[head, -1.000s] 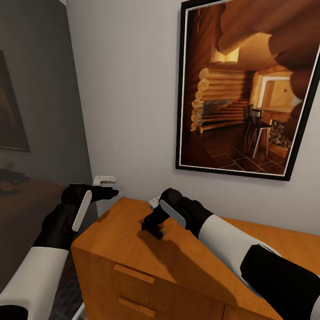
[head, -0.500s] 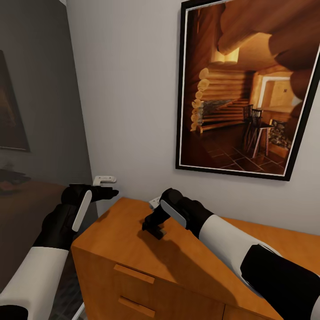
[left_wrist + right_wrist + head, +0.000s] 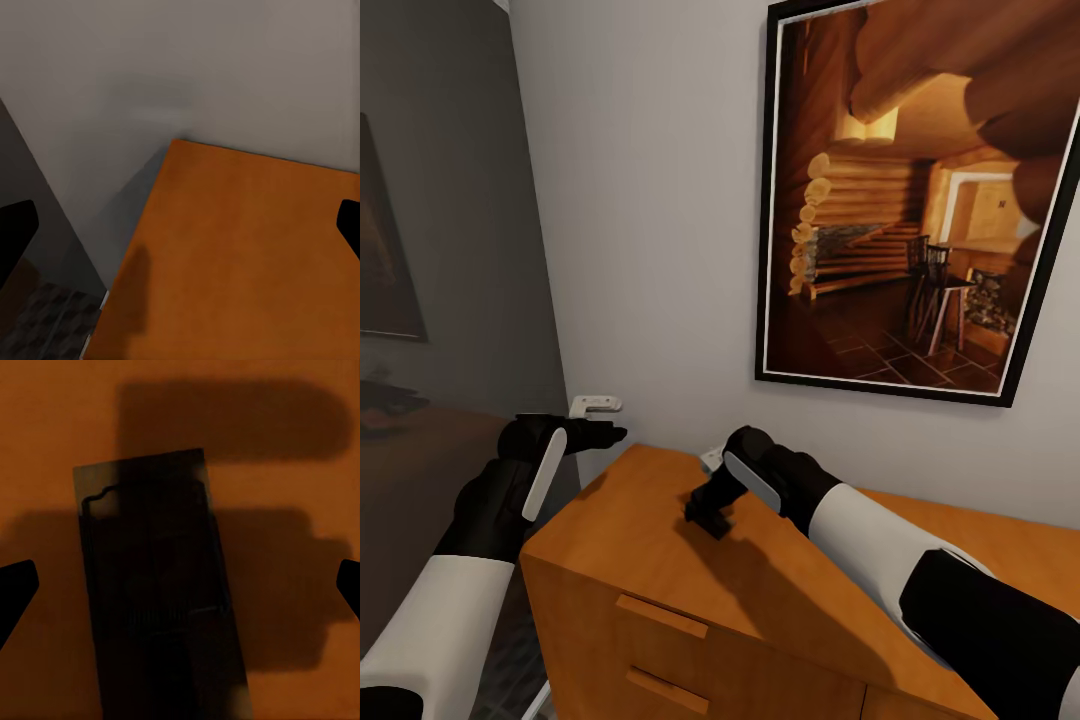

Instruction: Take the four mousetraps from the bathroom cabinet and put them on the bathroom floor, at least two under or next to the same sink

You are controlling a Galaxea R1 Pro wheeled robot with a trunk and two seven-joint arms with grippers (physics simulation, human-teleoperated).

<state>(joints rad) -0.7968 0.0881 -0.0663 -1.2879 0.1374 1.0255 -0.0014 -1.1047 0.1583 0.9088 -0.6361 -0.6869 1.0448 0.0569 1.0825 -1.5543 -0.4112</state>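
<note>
The wide orange-brown wooden cabinet [image 3: 660, 540] is carrying a flat brown wooden mousetrap [image 3: 161, 585] on its top, at six o'clock beneath the right gripper [image 3: 180, 577], which is hovering wide open, empty. Light, rigid, thin: probably pinch its long edges.

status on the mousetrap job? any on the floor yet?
Done: nothing visibly placed; the sliver of patterned floor beside the cabinet shows no trap. In hand: the right gripper hangs open just over the cabinet top, and its wrist camera looks straight down on one mousetrap lying flat there in shadow, not yet gripped. The left gripper is open and empty past the cabinet's left edge. Left: grasp this trap, floor all four, two by the sink.
</note>
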